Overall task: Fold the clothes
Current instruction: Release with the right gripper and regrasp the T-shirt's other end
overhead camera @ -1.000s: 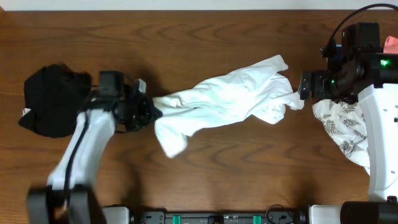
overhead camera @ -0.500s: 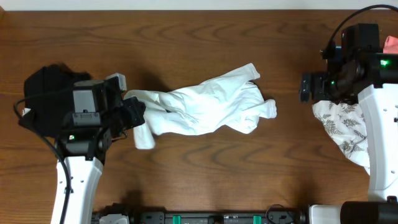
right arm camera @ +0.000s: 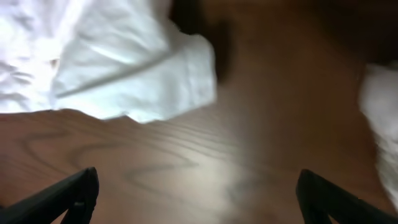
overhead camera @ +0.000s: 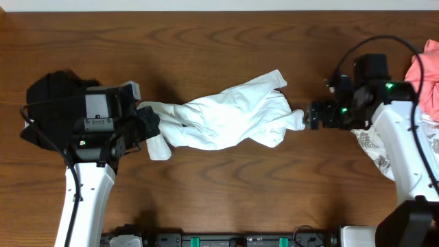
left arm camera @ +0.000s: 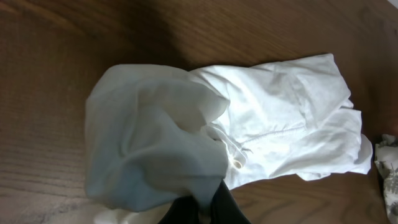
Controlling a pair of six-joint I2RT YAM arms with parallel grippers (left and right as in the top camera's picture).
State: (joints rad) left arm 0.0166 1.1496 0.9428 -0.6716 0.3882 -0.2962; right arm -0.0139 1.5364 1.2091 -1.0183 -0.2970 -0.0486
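Overhead straight down — wrist views low, close, same white T-shirt (overhead camera: 226, 120)

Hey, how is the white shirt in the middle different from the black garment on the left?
The white shirt is pale and stretched out across the middle; the black garment is dark and bunched in a heap at the left. The left tool is shut on the white shirt's end, while nothing grips the black garment. Both are crumpled, unfolded cloth lying on the wooden table.

A robotics lab is suggested by the left arm (overhead camera: 86, 195) and right arm (overhead camera: 405, 147) mounted at a wooden counter (overhead camera: 226, 192) strewn with clothes (overhead camera: 226, 120).
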